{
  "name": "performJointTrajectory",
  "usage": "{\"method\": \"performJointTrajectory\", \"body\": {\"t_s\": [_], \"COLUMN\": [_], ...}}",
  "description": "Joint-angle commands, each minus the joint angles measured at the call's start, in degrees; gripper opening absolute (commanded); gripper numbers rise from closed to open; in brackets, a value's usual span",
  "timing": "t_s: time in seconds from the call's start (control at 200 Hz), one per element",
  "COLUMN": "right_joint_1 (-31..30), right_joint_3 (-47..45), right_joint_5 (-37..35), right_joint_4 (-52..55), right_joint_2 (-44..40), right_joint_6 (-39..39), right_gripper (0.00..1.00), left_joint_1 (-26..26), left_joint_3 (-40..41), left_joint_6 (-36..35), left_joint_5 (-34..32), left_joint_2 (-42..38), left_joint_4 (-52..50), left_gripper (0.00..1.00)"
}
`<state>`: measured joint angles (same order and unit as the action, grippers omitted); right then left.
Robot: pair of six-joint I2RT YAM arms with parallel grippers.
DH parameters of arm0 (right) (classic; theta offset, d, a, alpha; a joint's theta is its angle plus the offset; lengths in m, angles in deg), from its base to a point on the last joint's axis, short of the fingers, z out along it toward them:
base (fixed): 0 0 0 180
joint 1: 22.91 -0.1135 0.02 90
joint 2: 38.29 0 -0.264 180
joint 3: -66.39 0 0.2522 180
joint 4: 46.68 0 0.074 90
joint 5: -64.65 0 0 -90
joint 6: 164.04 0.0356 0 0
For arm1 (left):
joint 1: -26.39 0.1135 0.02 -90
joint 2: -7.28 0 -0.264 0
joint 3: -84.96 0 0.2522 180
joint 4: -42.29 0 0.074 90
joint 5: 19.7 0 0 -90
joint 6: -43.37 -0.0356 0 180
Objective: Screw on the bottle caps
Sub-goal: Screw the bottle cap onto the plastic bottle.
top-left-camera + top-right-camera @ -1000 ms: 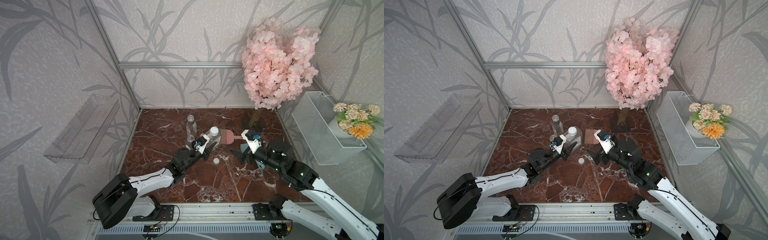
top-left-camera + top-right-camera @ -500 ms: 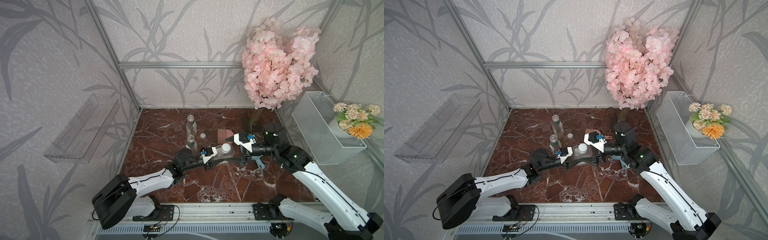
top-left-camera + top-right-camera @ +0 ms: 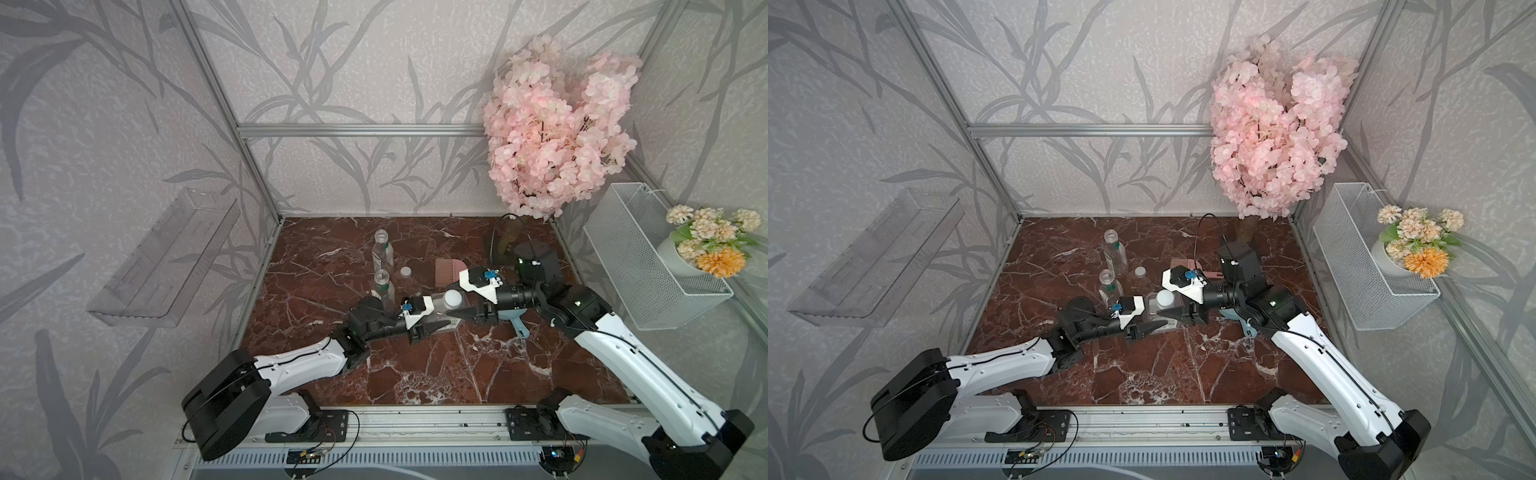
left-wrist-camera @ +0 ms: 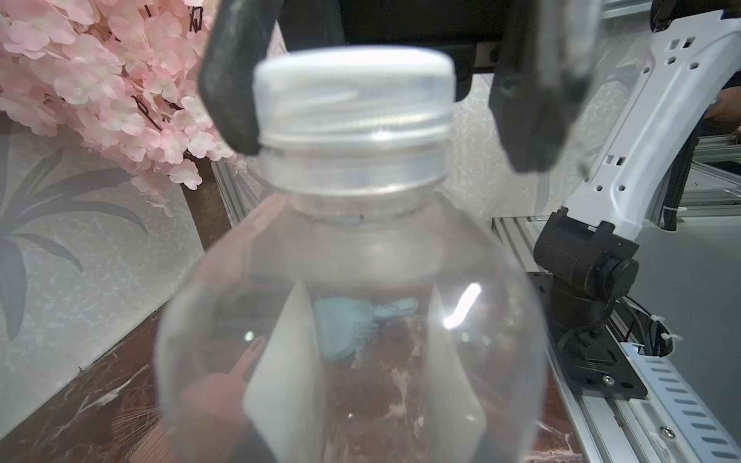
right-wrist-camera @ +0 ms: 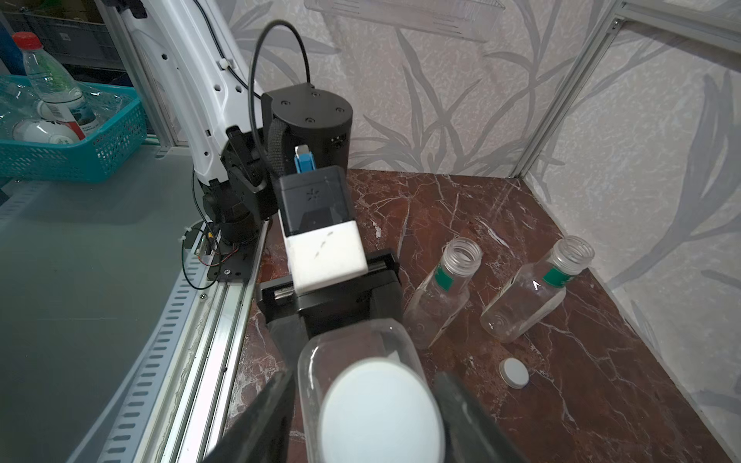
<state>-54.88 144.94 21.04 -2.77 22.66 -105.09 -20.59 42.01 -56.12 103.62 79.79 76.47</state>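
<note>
— Now that the left gripper [image 3: 434, 314] holds the wide clear bottle [image 3: 435, 300] near upright, which way does its white cap [image 3: 452, 298] face?

— Upward, between the jaws of the right gripper [image 3: 1169, 297], in the middle of both top views. That one hung wide open a second ago; its jaws have drawn in either side of the cap.

— Clamped?

— Not quite. In the left wrist view one finger [image 4: 230, 100] touches the cap's side and the other stands just clear. The left jaws stay closed on the bottle's body.

— So the twist comes next?

— I judge so: the bottle is braced, the cap sits on the neck, and tightening has not begun. Two round green-labelled bottles [image 3: 382, 251] stand open above centre with a loose cap [image 3: 405, 272] just beside them, so most of the job remains.
</note>
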Motion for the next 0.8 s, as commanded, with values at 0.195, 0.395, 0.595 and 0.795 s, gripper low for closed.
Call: {"method": "performJointTrajectory", "body": {"t_s": [0.195, 0.395, 0.595, 0.795], "right_joint_1": [0.8, 0.8, -0.7, -6.9], "right_joint_3": [0.1, -2.5, -7.5, -13.5], "right_joint_5": [-1.7, -5.5, -14.6, -32.2], "right_joint_4": [0.6, -2.7, -9.0, -18.2], "right_joint_2": [0.0, -0.9, -2.2, -2.8], "right_joint_6": [-0.1, 3.5, 9.2, 15.1], "right_gripper": [0.47, 0.4, 0.37, 0.34], "left_joint_1": [-0.2, -0.1, -0.2, -0.1], "left_joint_3": [-0.3, -0.5, -0.9, -2.4], "left_joint_6": [-0.6, -0.5, 0.1, 0.7], "left_joint_5": [-0.7, -3.4, -8.9, -15.3], "left_joint_2": [-0.8, -0.9, -0.9, -0.6], "left_joint_4": [2.5, 4.0, 8.6, 13.1], "left_gripper": [0.15, 0.15, 0.15, 0.15]}}
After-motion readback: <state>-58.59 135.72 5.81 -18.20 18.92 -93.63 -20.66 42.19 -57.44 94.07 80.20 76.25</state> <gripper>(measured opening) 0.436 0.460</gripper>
